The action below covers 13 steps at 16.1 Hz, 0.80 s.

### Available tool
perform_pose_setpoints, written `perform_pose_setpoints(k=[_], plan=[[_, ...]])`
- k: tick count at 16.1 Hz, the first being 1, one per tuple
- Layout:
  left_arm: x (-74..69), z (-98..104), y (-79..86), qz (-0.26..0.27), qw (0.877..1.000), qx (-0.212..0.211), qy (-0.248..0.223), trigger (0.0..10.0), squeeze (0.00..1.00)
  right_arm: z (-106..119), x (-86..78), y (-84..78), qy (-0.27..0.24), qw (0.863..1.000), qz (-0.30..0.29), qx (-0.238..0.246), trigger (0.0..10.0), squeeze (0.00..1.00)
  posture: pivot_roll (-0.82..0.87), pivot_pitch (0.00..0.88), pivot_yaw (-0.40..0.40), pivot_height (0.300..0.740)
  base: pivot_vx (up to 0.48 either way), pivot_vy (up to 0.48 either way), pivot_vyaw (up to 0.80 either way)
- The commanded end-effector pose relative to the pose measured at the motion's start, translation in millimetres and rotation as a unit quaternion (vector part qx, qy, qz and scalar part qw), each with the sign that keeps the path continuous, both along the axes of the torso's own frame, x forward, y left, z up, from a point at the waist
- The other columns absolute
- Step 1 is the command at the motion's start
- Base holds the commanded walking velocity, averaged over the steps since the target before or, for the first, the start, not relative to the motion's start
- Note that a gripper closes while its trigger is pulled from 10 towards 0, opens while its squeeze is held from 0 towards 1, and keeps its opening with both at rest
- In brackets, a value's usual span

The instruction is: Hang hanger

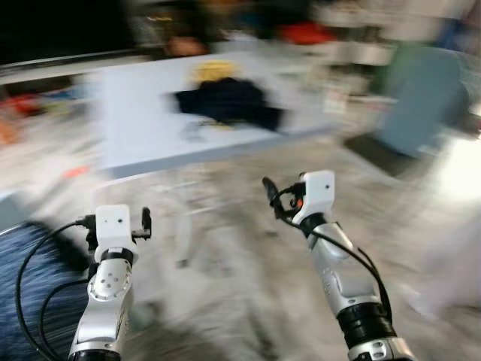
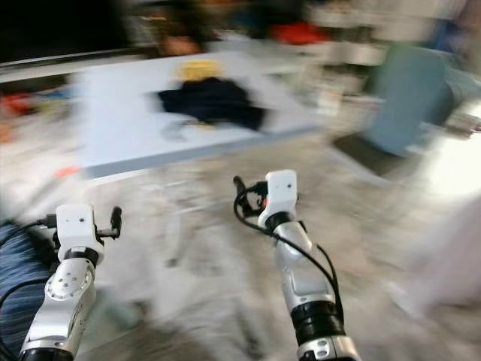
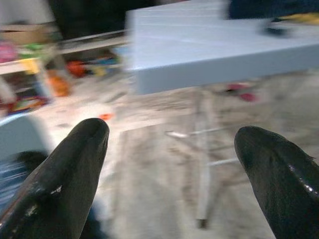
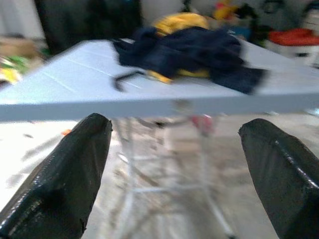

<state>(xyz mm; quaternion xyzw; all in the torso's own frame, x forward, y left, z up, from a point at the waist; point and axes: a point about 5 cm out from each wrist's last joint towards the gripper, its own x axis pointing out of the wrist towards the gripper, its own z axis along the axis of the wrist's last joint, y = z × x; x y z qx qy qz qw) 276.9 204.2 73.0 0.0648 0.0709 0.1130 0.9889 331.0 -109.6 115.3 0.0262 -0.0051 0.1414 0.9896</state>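
Ahead on the pale table (image 1: 143,128), dark clothes (image 1: 229,101) over something yellow (image 1: 213,70).

A pale blue folding table (image 1: 143,143) stands ahead on a mottled grey floor (image 1: 240,263), its thin metal legs (image 4: 132,164) showing beneath the top. A heap of dark navy clothes (image 1: 229,101) lies on the tabletop with something yellow (image 1: 213,71) just behind and partly under it. Blurred colourful clutter (image 3: 30,74) lines low shelves off to the left, and a grey-blue chair (image 1: 421,98) stands well apart to the right.
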Motion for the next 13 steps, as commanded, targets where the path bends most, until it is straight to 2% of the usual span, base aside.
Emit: perform_pose_setpoints(k=[1,6,9,10,11,13], plan=[[3.4,1.2,-9.9,-0.008,1.000,0.003,0.000,10.0,0.00,-5.6,-2.2,-14.6,0.008,1.000,-0.021,-0.002,10.0,0.00,-0.01,0.000,0.009,0.740,0.000,0.480,0.00],[5.9,0.7,-11.0,-0.010,1.000,0.006,0.002,10.0,0.00,-4.8,-0.8,-15.5,0.008,1.000,-0.022,-0.003,10.0,0.00,-0.01,0.000,0.007,0.740,0.000,0.480,0.00],[6.7,3.4,-4.4,-0.001,1.000,0.013,-0.009,10.0,0.00,-4.2,-0.2,-15.0,0.007,1.000,-0.021,-0.003,10.0,0.00,-0.01,0.000,0.005,0.740,0.000,0.480,0.00],[7.2,7.9,-4.3,-0.010,0.999,0.015,-0.027,10.0,0.00,-3.9,0.0,-14.5,0.006,1.000,-0.020,-0.002,10.0,0.00,-0.01,0.000,0.005,0.740,0.000,0.000,0.00],[6.1,13.8,-7.3,-0.032,0.998,-0.001,-0.053,10.0,0.00,-3.5,0.0,-14.3,0.006,1.000,-0.019,-0.003,10.0,0.00,-0.01,0.000,0.005,0.740,0.000,0.000,0.00],[4.7,15.2,-9.0,-0.039,0.997,-0.029,-0.060,10.0,0.00,-3.4,-0.2,-14.4,0.004,1.000,-0.019,-0.005,10.0,0.00,-0.01,0.000,0.007,0.740,0.000,0.000,0.28]])
